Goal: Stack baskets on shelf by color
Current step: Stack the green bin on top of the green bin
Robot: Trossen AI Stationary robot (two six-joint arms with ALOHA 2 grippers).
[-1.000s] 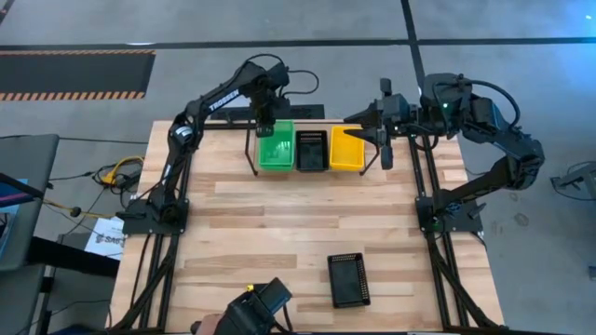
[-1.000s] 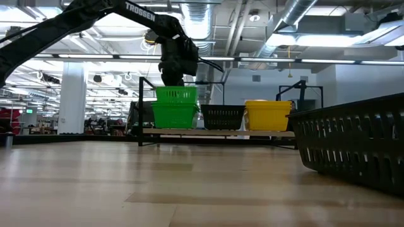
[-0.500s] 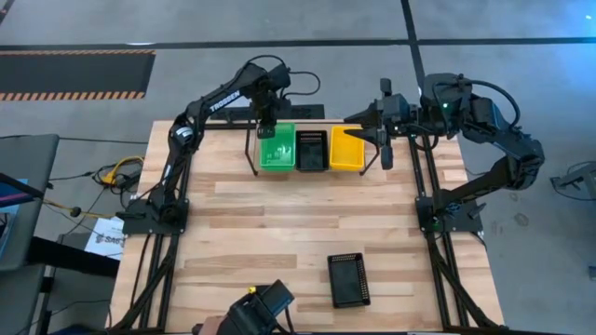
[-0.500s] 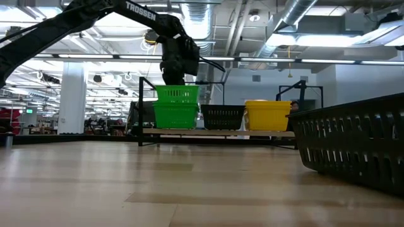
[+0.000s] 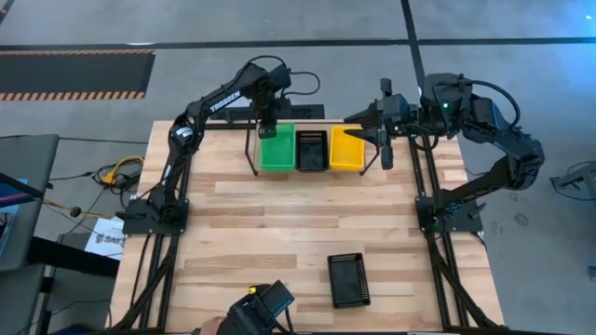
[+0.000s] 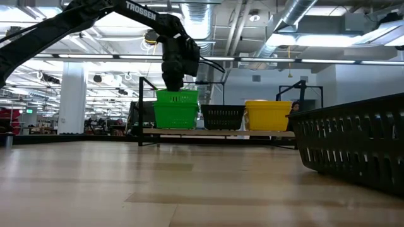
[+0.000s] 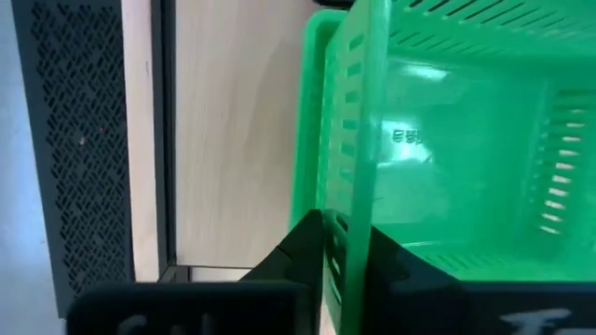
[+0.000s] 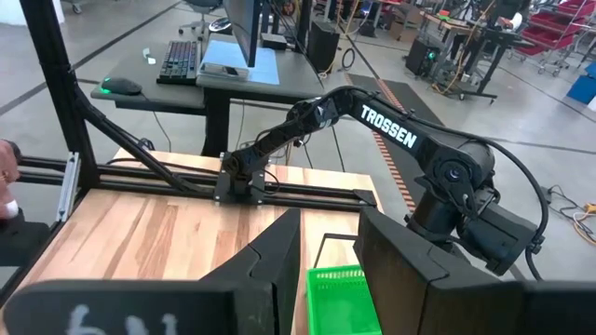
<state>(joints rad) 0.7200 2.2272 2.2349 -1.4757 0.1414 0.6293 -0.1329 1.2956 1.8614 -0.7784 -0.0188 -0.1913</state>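
**Green basket seated on the shelf's left slot, one black basket left to stack**

The left gripper (image 5: 265, 126) stood over the far rim of the green perforated plastic basket (image 5: 276, 152), its dark fingers (image 7: 307, 244) pinched on either side of the thin mesh wall. That basket sat nested on the green stack at the left end of the low black rod-frame shelf with the light wood base (image 6: 214, 132). In my judgement the placing step was all but finished: the basket looked level and down on the stack, and the next move called for the fingers to part and lift straight up without dragging the rim.

Beside it, in the middle of the shelf, stood the black mesh baskets (image 5: 310, 150), and at the right end the yellow mesh baskets (image 5: 346, 149), touching or very nearly so. A single black perforated basket (image 5: 348, 279) lay apart on the near side of the pale wooden table (image 5: 261, 233), seemingly next for the middle stack.

The right gripper (image 5: 384, 130) waited just beyond the shelf's right end, its fingers (image 8: 279, 251) standing apart and holding nothing.

The green basket was translucent, shallow and slotted along its sides.
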